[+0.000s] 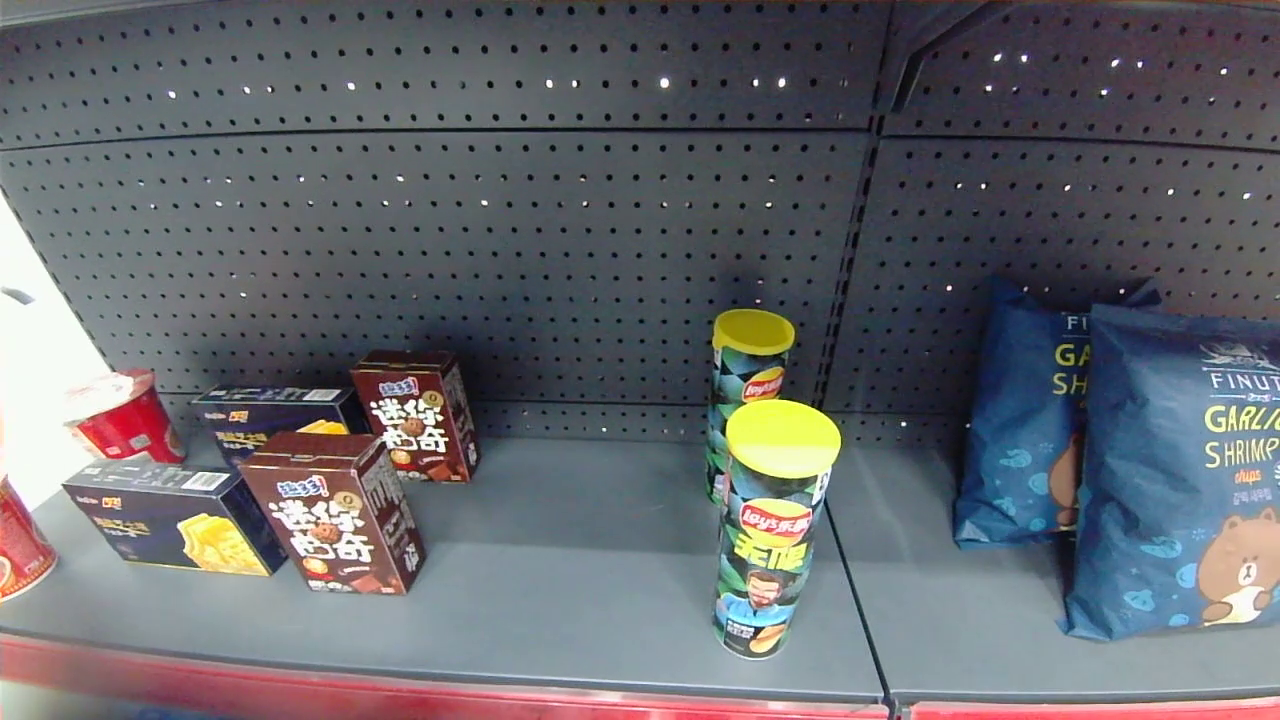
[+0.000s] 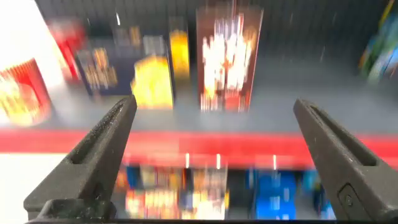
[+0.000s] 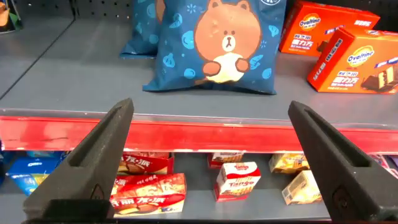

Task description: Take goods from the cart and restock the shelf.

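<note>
The grey shelf point(image 1: 560, 580) holds two brown biscuit boxes point(image 1: 340, 512), two dark boxes point(image 1: 175, 515), red cups point(image 1: 125, 415), two chip cans with yellow lids point(image 1: 775, 525) and blue shrimp-chip bags point(image 1: 1175, 470). My left gripper point(image 2: 214, 149) is open and empty, level with the shelf's red front edge point(image 2: 205, 140), facing a brown box point(image 2: 227, 59). In front of the blue bear bag point(image 3: 217, 46) my right gripper point(image 3: 208, 155) also stands open and empty, before the red edge point(image 3: 205, 134).
Orange boxes point(image 3: 348, 46) stand beside the blue bags. A lower shelf carries small snack packs point(image 3: 236, 180) and red packets point(image 3: 149, 193). Bare shelf floor lies between the brown boxes and the cans. A perforated back panel point(image 1: 560, 250) closes the shelf.
</note>
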Available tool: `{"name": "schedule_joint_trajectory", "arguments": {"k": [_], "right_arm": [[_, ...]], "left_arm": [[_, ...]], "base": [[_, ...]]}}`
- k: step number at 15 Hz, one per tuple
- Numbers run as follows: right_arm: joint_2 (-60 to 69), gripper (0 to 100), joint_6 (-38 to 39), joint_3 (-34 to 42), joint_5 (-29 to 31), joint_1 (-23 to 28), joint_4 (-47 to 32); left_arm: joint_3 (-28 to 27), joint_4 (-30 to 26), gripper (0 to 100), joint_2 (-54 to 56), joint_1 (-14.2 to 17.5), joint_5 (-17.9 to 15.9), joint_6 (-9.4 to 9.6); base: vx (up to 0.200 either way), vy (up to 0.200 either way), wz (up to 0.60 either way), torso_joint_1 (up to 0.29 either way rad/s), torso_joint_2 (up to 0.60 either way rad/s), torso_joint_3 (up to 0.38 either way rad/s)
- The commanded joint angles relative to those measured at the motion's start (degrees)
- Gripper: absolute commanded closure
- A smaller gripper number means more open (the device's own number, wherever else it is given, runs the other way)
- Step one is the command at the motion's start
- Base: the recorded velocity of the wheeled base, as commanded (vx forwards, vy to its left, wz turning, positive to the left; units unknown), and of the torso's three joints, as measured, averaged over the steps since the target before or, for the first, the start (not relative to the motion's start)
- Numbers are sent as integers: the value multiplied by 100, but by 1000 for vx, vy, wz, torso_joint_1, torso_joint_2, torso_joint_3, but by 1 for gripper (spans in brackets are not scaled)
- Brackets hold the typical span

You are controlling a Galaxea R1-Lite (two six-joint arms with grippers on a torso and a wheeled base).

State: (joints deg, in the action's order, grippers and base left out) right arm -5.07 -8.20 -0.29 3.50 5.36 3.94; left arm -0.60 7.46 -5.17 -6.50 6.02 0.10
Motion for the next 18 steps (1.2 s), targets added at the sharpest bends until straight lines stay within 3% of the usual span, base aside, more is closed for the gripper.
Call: {"name": "schedule_joint_trajectory", "arguments": {"k": [1, 5, 10, 12, 14, 15, 17, 18], "right_arm": [[-20, 0, 91, 29, 2, 0, 2], [-20, 0, 363, 29, -16, 0, 2], [-20, 0, 363, 29, -104, 0, 2], [-20, 0, 363, 29, -244, 0, -7], [-20, 0, 284, 29, -684, 0, -7], [-20, 0, 223, 29, -737, 0, -7], [-20, 0, 205, 29, -745, 0, -16], [-20, 0, 258, 20, -789, 0, -25]], "left_arm": [[60, -122, 0, 25, -1, 4, -1], [60, -324, 0, 16, -1, -57, -71], [60, -342, 0, 16, -1, -57, -80], [60, -342, 0, 16, -1, -66, -186], [60, -342, 0, 16, -1, -66, -449], [60, -342, 0, 16, -1, -66, -476], [60, -351, 0, 16, -1, -119, -300], [60, -351, 0, 16, -1, -224, -80]], "base": [[0, 0, 0, 0, 0, 0], [0, 0, -300, 0, 4, 5], [0, 0, 0, 0, 0, 0], [0, 0, 0, 0, 0, 0], [0, 0, -600, 2, 0, 2], [0, 0, -600, -2, 2, -2], [0, 0, 0, 0, 0, 0], [0, 0, 0, 0, 0, 0]]}}
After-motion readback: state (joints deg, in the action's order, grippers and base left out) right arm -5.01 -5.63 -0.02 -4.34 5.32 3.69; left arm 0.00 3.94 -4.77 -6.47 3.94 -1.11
